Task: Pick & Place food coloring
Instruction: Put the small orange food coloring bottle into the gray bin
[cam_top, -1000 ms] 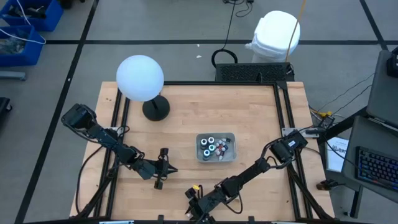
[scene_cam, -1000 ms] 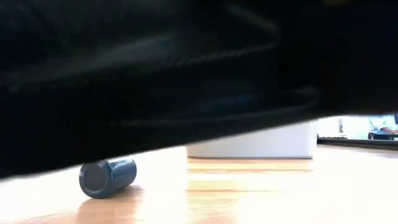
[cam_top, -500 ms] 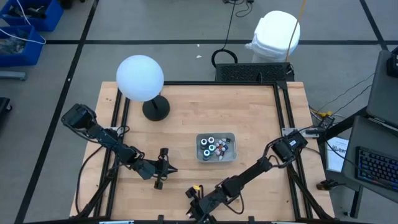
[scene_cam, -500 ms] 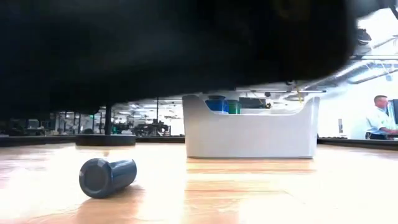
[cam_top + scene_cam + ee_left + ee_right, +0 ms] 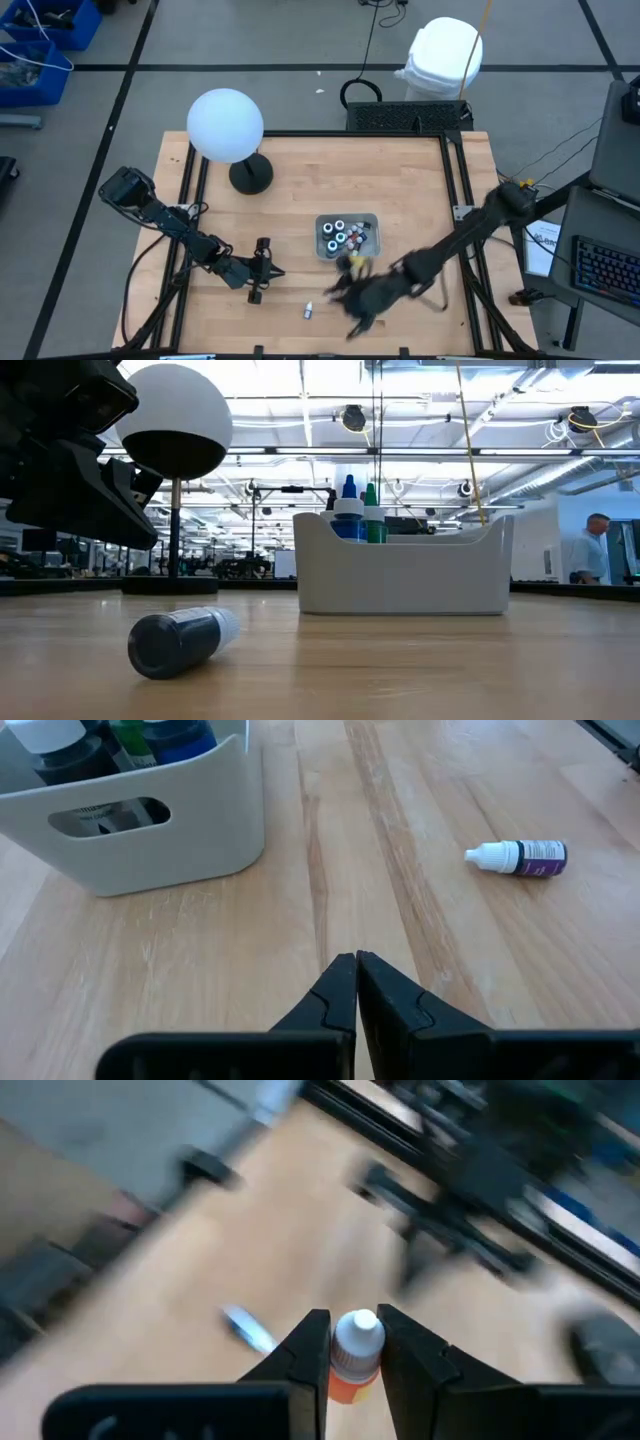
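Observation:
My right gripper point(image 5: 354, 1342) is shut on a small orange food coloring bottle point(image 5: 352, 1365) with a white cap. In the high view this gripper point(image 5: 348, 268) is blurred, just near of the grey tray point(image 5: 371, 218). The tray holds several food coloring bottles point(image 5: 343, 236), and their tips stick up over its rim point(image 5: 355, 510). One dark bottle with a whitish cap point(image 5: 308, 311) lies on its side on the table point(image 5: 180, 642) point(image 5: 520, 855). My left gripper point(image 5: 262, 270) point(image 5: 356, 968) is shut and stays left of that bottle, touching nothing. My right gripper pinches the orange bottle between its two fingers point(image 5: 305, 1345), one on each side of the bottle's body just below the white cap point(image 5: 358, 1330). The cap points forward, out past the fingertips. The bottle is lifted clear of the table.
A lamp with a white globe point(image 5: 226, 124) on a dark round base point(image 5: 250, 176) stands at the table's far left. Black rails point(image 5: 455, 180) run along the table's sides. Bare wood lies between the lying bottle and the tray. A person point(image 5: 592, 550) stands in the room beyond.
My right gripper has risen from the table's near edge and swung fast toward the tray, carrying the orange bottle. It no longer blocks the low view. The dark bottle has stayed lying where it was.

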